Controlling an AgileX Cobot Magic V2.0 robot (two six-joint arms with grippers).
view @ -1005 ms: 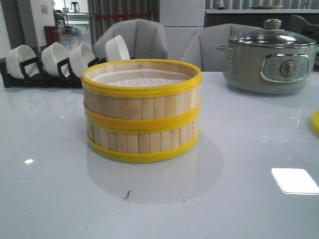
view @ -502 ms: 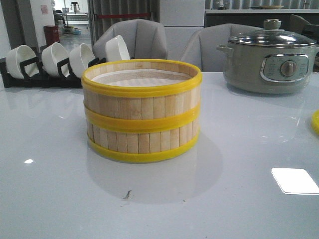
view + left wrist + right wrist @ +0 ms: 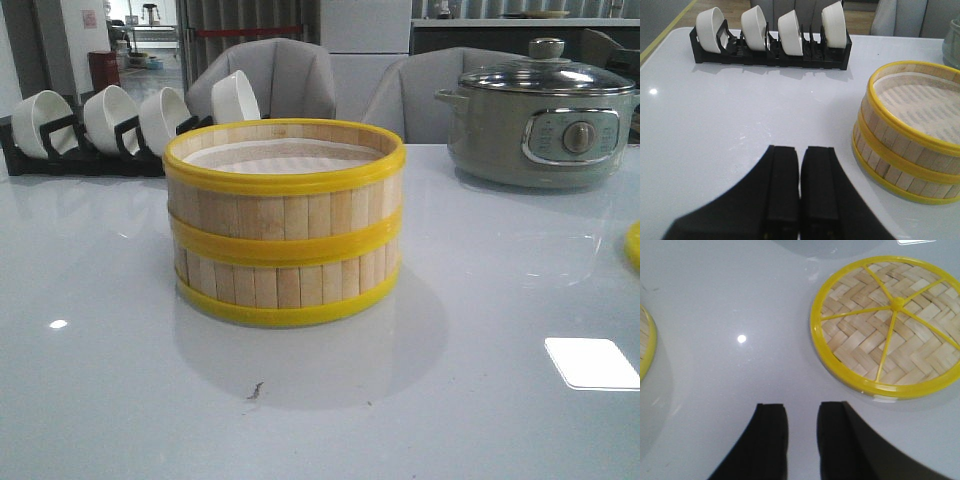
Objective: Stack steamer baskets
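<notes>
Two steamer baskets [image 3: 285, 225] of pale slats with yellow rims stand stacked one on the other at the table's middle; the same stack [image 3: 910, 140] shows in the left wrist view. My left gripper [image 3: 800, 150] hovers over bare table beside the stack, shut and empty. The woven bamboo lid [image 3: 887, 325] with a yellow rim lies flat on the table in the right wrist view; only its edge [image 3: 634, 245] shows at the front view's right border. My right gripper [image 3: 802, 407] is open, empty, a short way from the lid. Neither gripper appears in the front view.
A black rack with several white bowls [image 3: 120, 120] stands at the back left, also seen as the bowl rack [image 3: 770, 42]. A grey-green electric pot [image 3: 545, 115] with a glass lid sits back right. Grey chairs [image 3: 300, 80] stand behind the table.
</notes>
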